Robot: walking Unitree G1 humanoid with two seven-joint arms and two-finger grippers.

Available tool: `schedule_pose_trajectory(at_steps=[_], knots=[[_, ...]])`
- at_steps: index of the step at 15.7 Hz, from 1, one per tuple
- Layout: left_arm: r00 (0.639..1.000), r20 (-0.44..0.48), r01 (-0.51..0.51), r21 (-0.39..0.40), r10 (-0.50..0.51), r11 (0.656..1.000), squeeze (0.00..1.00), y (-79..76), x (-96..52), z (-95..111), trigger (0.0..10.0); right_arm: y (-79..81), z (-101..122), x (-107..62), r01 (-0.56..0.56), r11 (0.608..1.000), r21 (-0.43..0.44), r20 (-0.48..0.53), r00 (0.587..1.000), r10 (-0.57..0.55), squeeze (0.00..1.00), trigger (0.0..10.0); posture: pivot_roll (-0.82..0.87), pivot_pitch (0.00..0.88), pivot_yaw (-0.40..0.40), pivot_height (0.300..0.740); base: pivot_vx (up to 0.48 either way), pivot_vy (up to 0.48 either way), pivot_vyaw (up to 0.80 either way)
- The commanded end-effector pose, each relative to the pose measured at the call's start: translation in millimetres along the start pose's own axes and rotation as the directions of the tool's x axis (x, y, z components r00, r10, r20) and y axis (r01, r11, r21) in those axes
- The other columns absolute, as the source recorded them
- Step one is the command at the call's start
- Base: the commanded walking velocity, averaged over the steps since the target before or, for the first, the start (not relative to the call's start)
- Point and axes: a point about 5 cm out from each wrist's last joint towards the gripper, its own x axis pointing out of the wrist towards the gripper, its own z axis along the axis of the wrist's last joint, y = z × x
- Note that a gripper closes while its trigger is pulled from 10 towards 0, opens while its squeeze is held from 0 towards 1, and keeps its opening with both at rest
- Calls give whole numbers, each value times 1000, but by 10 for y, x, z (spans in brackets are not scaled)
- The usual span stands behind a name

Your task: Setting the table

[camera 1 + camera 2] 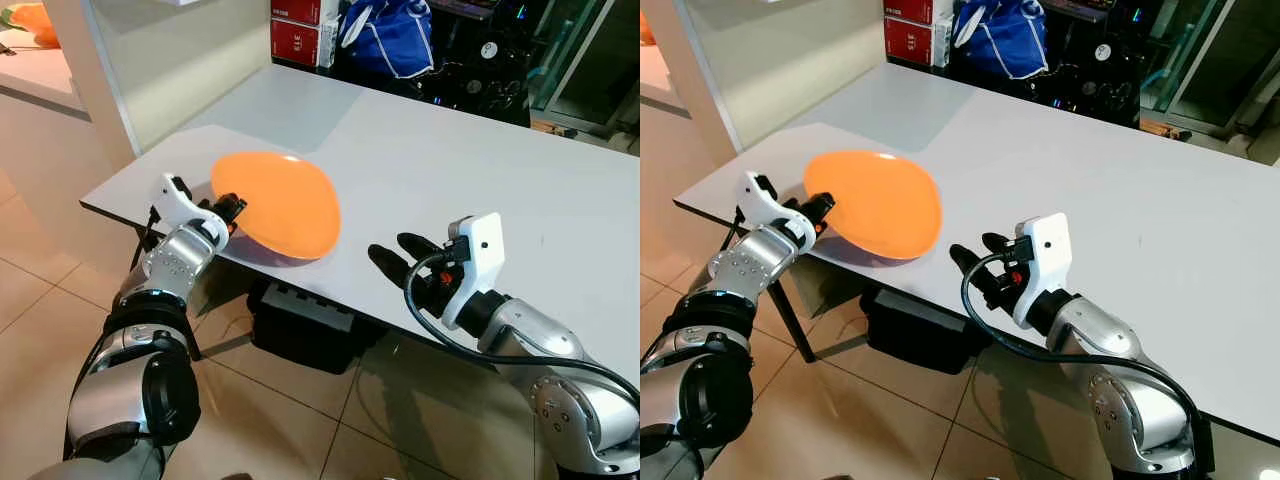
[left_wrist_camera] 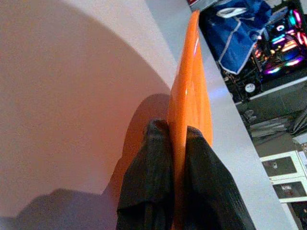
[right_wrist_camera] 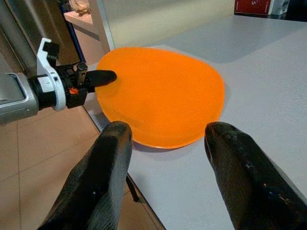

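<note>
Left gripper: fingers clamped on the near-left rim of the orange plate, one above, one below. Plate is held over the near-left corner of the white table, tilted, far edge low by the tabletop. Right gripper, fingers spread w/ nothing held, is aimed at the plate's right side, just apart.
</note>
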Motion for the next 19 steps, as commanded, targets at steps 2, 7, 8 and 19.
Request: schedule_pose_trajectory(at_steps=[2, 7, 8, 19], knots=[[1000, -4, -4, 18, 4, 1000, 0, -34, 21, 28, 10000, 2, 62, -12, 4, 999, -52, 1, 1000, -4, 0, 10000, -90, 37, -49, 740, 0, 0, 0], [997, -42, 71, 6, -71, 997, 0, -169, 89, -49, 10000, -193, 48, -10, 188, 978, -87, 3, 982, -189, 0, 10000, -111, 42, -44, 740, 0, 0, 0], [997, -46, 64, 22, -63, 998, 0, -188, 106, -69, 10000, -235, 56, 1, 215, 972, -95, 5, 977, -215, 0, 10000, -118, 48, -38, 740, 0, 0, 0], [998, -57, 37, 108, -31, 993, 0, -206, 137, -50, 10000, -109, -20, 63, 34, 998, -49, -45, 998, -37, 0, 10000, -116, 73, -36, 740, 0, 0, 0]])
